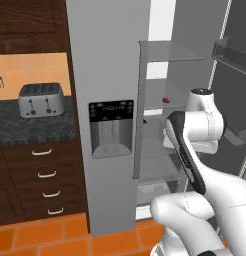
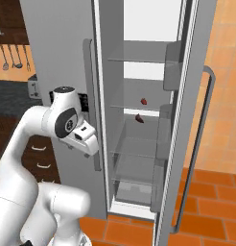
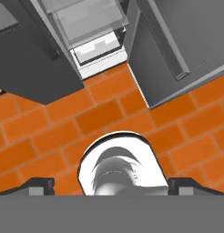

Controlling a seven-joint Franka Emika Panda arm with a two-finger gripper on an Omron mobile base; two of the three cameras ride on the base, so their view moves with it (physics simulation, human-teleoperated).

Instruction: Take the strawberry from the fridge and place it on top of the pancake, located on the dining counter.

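The grey fridge [image 1: 105, 60] stands with its right door [image 2: 196, 96] swung open, showing clear glass shelves. The tiny red strawberry [image 1: 165, 99] lies on a middle shelf, also seen in the right base view [image 2: 144, 101]. A second small red spot [image 2: 138, 118] shows just below it; I cannot tell whether it is a reflection. My gripper [image 3: 112, 185] is open, its fingertips [image 3: 38, 184] spread wide, pointing down at the floor in front of the fridge, well below and short of the berry. The pancake and the dining counter are out of view.
A silver toaster [image 1: 41, 99] sits on the dark speckled worktop [image 1: 30, 127] left of the fridge, above wooden drawers [image 1: 45, 175]. Door bins [image 1: 230, 50] jut from the open door. Orange tile floor [image 3: 104, 109] lies under the hand, with the fridge's bottom drawer [image 3: 93, 48] ahead.
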